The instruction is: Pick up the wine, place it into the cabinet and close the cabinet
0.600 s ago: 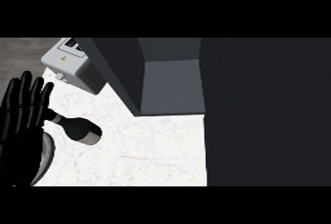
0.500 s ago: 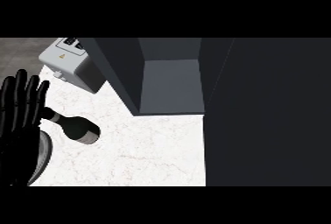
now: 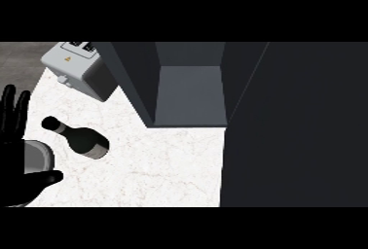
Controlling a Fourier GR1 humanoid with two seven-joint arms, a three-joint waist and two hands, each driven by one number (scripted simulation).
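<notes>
A dark wine bottle (image 3: 79, 139) stands on the white marble counter (image 3: 158, 170), seen from above with its cap pointing up-left. My left hand (image 3: 13, 116) shows at the view's left edge, open, fingers straight and pointing up, thumb spread low. It is just left of the bottle and does not hold it. The dark cabinet (image 3: 191, 92) stands open at the back, its grey inside shelf bare. Its door (image 3: 295, 126) fills the right side of the view. My right hand does not show.
A grey toaster (image 3: 75, 70) sits at the back left, beside the cabinet's left wall. The counter's left edge runs close to my left hand, and the open door blocks the right.
My left hand has drawn a little to the left, so the bottle's cap and neck now show apart from it. The bottle, toaster and cabinet have stayed in place.
</notes>
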